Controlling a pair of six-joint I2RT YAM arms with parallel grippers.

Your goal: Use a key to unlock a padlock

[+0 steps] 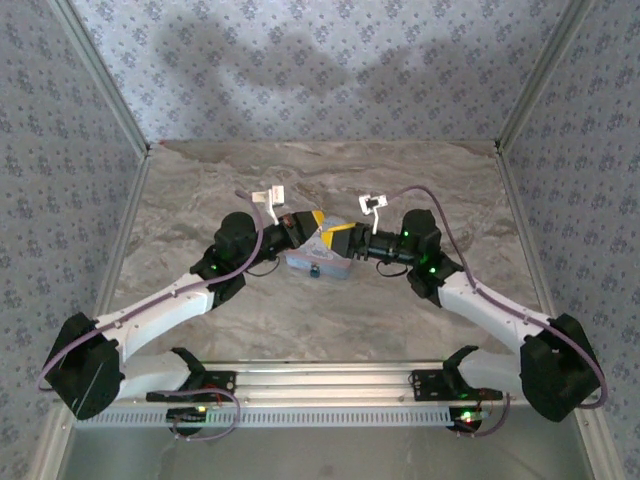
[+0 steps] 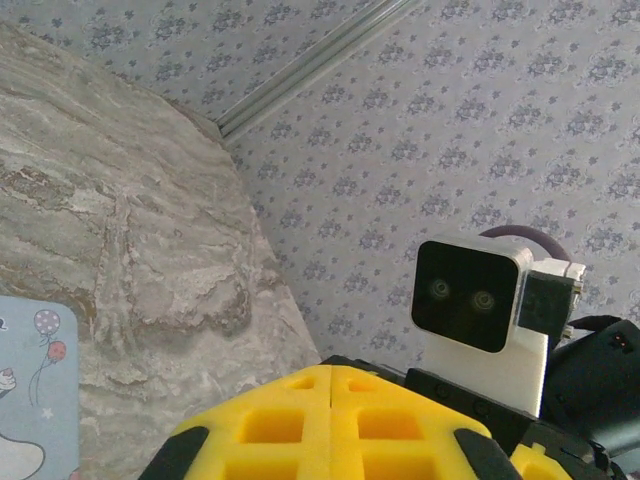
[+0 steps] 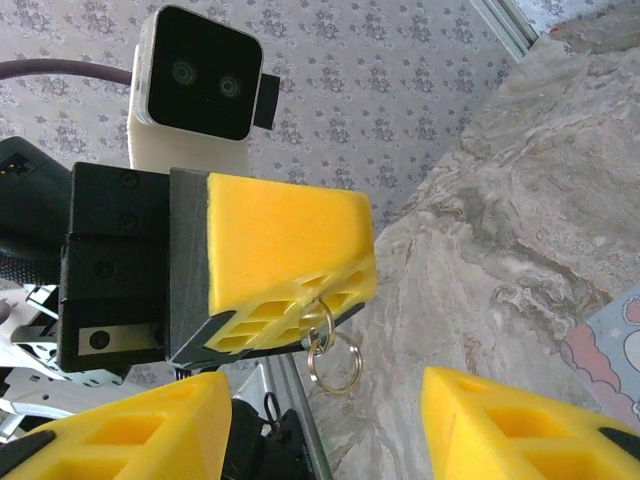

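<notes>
A pale blue cartoon tin [image 1: 322, 260] lies mid-table, and the tiny dark padlock [image 1: 314, 270] sits on its near side. My left gripper [image 1: 316, 221] hovers over the tin's far left corner with its yellow pads [image 2: 332, 400] pressed together. In the right wrist view a small metal key ring [image 3: 335, 360] hangs out from between those closed pads [image 3: 290, 250]; the key's blade is hidden inside them. My right gripper [image 1: 341, 238] faces the left one from the right. Its fingers [image 3: 500, 420] stand apart on either side of the dangling ring, not touching it.
The tin's corner shows in both wrist views [image 2: 30, 400] [image 3: 610, 335]. Patterned walls [image 1: 320, 60] close in the marble table [image 1: 200, 200] at the back and both sides. A metal rail [image 1: 320, 385] with the arm bases runs along the near edge.
</notes>
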